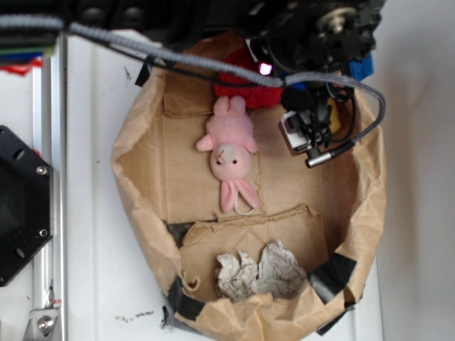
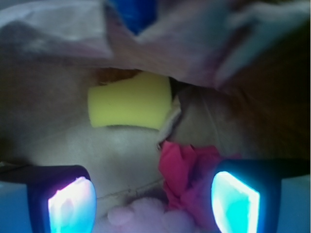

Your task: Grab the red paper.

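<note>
Red paper (image 1: 245,84) lay at far end of brown paper bag (image 1: 142,185), just beyond feet of pink plush bunny (image 1: 231,153), partly under arm and cable

Wrist view: pincer (image 2: 153,199) spread wide, nothing between fingers (image 2: 235,199); red paper below inner side of right finger, not centred in gap

Yellow foam block (image 2: 130,101) lay beyond red paper; bunny at lower edge

Grasp not yet made; judged left: centre over red paper, descend, close, lift
</note>
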Controlling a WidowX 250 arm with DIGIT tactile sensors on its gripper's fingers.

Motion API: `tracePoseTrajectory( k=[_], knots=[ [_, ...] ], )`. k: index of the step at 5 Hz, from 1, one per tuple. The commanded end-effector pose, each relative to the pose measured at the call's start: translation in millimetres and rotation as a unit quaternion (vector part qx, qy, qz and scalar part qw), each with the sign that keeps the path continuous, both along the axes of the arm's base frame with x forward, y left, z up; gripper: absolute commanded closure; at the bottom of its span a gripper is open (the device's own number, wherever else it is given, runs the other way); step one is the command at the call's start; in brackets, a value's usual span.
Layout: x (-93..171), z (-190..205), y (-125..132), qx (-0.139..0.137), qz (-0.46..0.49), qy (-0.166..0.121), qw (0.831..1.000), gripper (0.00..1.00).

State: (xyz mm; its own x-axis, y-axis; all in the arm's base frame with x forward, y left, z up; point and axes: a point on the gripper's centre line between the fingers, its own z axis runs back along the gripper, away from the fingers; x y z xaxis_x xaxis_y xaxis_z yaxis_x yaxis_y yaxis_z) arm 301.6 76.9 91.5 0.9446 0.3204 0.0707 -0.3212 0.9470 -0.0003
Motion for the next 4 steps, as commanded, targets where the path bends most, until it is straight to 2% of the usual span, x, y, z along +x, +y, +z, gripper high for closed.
tracePoseTrajectory(
  k=[1, 3, 4],
  knots=[
    [5.0, 11.0, 30.9, 0.000, -0.068, 0.004, 0.998, 0.00],
    [6.1, 0.2, 34.0, 0.015, -0.069, 0.004, 0.998, 0.00],
    [10.0, -3.4, 38.2, 0.013, -0.045, 0.001, 0.999, 0.00]
  ],
)
